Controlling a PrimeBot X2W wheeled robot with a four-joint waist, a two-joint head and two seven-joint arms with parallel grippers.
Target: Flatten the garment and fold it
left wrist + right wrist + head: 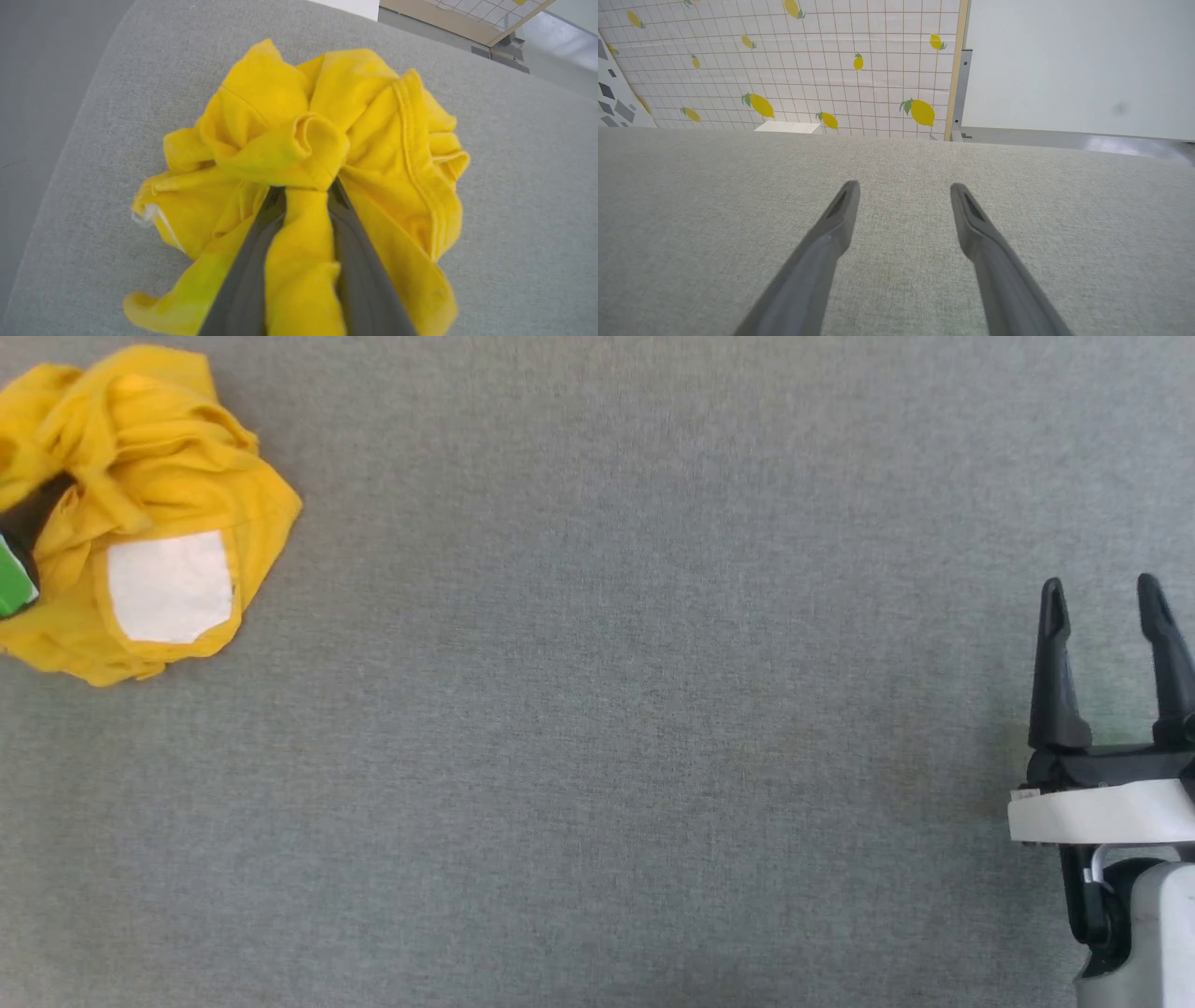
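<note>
The garment (168,476) runs off the head view's left edge, and its crumpled folds hide most of its own cloth. One fold covers the tips of the left end effector (306,189), which pinches a ridge of cloth. The right end effector (1106,593) is clipped by the head view's right edge.

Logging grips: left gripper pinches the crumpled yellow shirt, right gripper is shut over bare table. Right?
Not quite: the right gripper is open, fingers spread over the table, as the right wrist view shows. The left gripper does pinch the shirt.
</note>
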